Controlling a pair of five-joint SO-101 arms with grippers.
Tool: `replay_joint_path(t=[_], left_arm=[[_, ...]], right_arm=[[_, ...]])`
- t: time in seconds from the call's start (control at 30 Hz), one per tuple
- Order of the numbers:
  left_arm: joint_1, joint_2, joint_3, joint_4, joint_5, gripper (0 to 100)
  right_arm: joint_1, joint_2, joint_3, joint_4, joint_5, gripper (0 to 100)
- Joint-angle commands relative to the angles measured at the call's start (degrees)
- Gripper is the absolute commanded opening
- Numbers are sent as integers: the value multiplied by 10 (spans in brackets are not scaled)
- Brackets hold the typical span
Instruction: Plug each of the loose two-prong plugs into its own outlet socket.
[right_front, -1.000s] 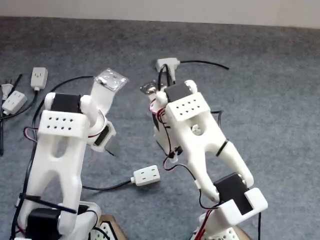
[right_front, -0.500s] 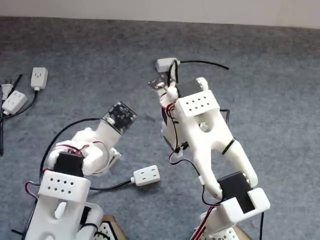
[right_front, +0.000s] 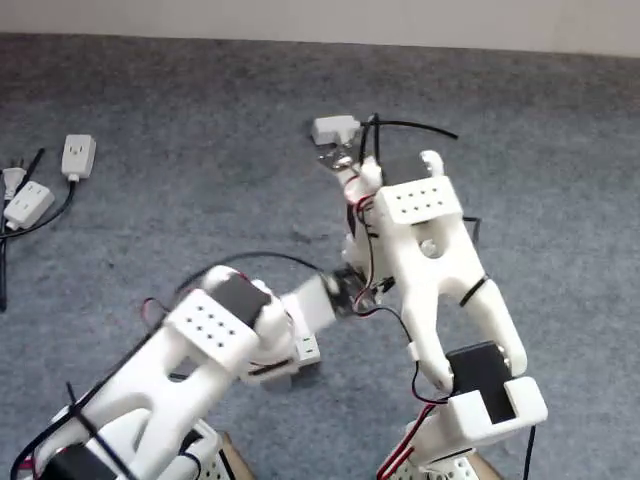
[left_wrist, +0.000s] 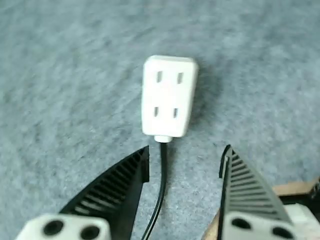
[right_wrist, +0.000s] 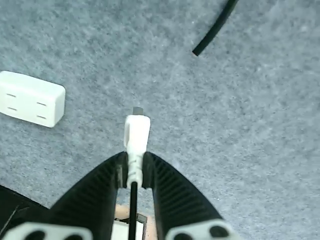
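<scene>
Outlet sockets and one plug are in view on a table (right_front: 560, 90) covered in grey, short-pile fabric. Two white plastic arms with exposed red and black wiring stand at its near edge.

The left arm (right_front: 200, 335) bends low across the middle. Its left tool (left_wrist: 186, 152) hangs released, its black ribbed fingers (left_wrist: 125, 175) partly open, above a white socket block (left_wrist: 169, 95) near the near edge. This block is a rounded rectangle with two pairs of slots facing up. Its black cord (left_wrist: 161, 170) runs out between the fingers without touching them.

The right arm (right_front: 430, 240) extends toward the far edge. Its right tool (right_wrist: 134, 156) is clenched on a small white plug (right_wrist: 136, 132), prongs pointing away from it, held above the fabric. A second white block (right_wrist: 30, 98) lies just beside it near the far edge, and a loose black cable end (right_wrist: 215, 27) lies farther off.

Two more white blocks (right_front: 78, 155) (right_front: 28, 203) lie at the left edge with dark cords.
</scene>
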Motion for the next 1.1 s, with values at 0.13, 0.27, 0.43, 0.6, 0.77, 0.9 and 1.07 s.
replay_joint_path(t=[0.13,0.27,0.43,0.6,0.77,0.9,1.07], left_arm=[[-20,95,0,-95,-40,242],[-51,145,-16,-131,-71,242],[-52,185,-24,-146,-79,242],[-54,213,-24,-168,-91,242],[-51,215,-24,-182,-91,242],[-54,213,-26,-199,-91,163],[-55,213,-27,-203,-91,100]], right_arm=[[7,-4,30,-4,22,7],[-8,-4,26,-5,20,7],[-21,-4,28,-5,18,7],[-21,-4,30,-5,18,7],[-21,-4,30,-2,18,7],[-15,-7,27,-5,4,7],[29,-3,29,-25,-26,7]])
